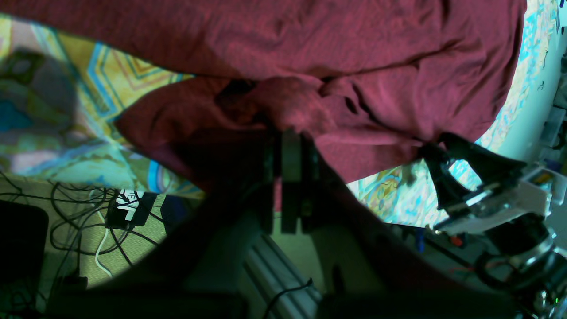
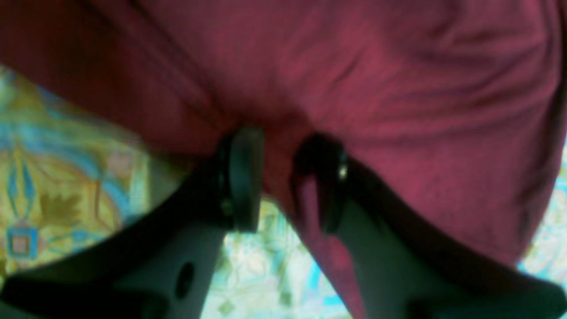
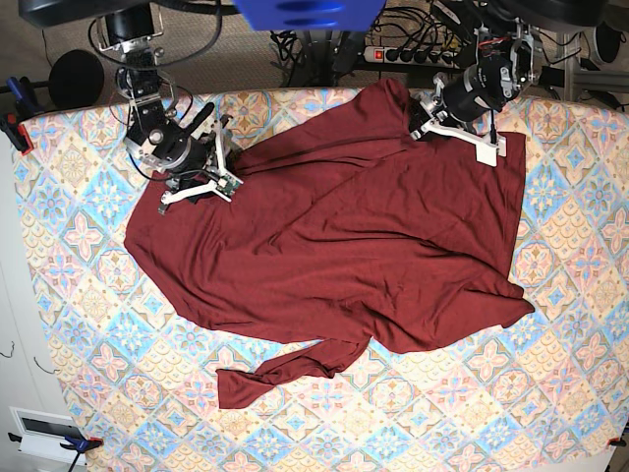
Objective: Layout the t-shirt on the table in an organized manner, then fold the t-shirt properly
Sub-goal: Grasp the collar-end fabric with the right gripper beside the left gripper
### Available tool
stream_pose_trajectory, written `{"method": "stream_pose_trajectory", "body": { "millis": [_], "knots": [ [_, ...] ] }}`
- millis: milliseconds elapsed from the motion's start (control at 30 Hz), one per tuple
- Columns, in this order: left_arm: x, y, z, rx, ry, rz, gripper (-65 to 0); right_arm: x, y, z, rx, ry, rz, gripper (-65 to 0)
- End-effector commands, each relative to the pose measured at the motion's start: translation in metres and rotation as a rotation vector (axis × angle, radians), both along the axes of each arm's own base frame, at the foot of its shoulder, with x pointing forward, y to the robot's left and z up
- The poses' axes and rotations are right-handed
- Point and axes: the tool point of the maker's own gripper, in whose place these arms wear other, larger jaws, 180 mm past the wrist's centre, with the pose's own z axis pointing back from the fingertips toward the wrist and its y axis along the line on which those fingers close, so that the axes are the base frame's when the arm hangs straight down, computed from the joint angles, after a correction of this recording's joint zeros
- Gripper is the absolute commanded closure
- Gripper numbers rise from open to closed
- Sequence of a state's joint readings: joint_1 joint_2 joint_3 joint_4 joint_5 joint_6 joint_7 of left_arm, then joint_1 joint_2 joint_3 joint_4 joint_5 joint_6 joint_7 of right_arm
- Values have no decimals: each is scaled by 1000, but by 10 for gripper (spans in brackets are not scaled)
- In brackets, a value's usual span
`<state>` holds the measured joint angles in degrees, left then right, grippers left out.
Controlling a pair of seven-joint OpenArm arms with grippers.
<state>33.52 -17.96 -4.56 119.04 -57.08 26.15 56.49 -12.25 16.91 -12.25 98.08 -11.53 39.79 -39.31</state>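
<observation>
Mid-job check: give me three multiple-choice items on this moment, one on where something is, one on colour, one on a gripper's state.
1. Where does the narrow strip of the t-shirt trail?
A. Toward the table edge farthest from the arm bases
B. Under the left arm's base
C. Off the table onto the floor

2. What colour is the t-shirt?
A. Navy
B. Dark red
C. White

3. How does the left gripper stand?
A. Wide open above bare table
B. Out of every view
C. Shut on a bunch of t-shirt fabric

Answers:
1. A: in the base view the strip lies on the table, on the side away from the arms.
2. B: every view shows plain maroon cloth.
3. C: the left wrist view shows its jaws pressed together with fabric gathered at the tips; the right gripper also has cloth between its jaws.
</observation>
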Motion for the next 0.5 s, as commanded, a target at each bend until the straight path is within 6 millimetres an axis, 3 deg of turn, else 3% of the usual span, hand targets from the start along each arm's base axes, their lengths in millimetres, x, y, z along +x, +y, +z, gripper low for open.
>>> {"method": "stream_pose_trajectory", "body": {
  "millis": [0,167,233,467],
  "knots": [
    [2,3,6,8,-22,-13,0,-5,-10,-10,-43,35,-8,-203],
    [-5,7,4,23,-3,-23,0,-13,-24,-29,-63,99,-38,-203],
    [-5,10,4,31,-3,-28,0,-4,-28,-29,-68,93,-44,-202],
    [-10,24,7,56,14,-56,0,4,-69,-29,-108,95,-135,-202]
  ]
}}
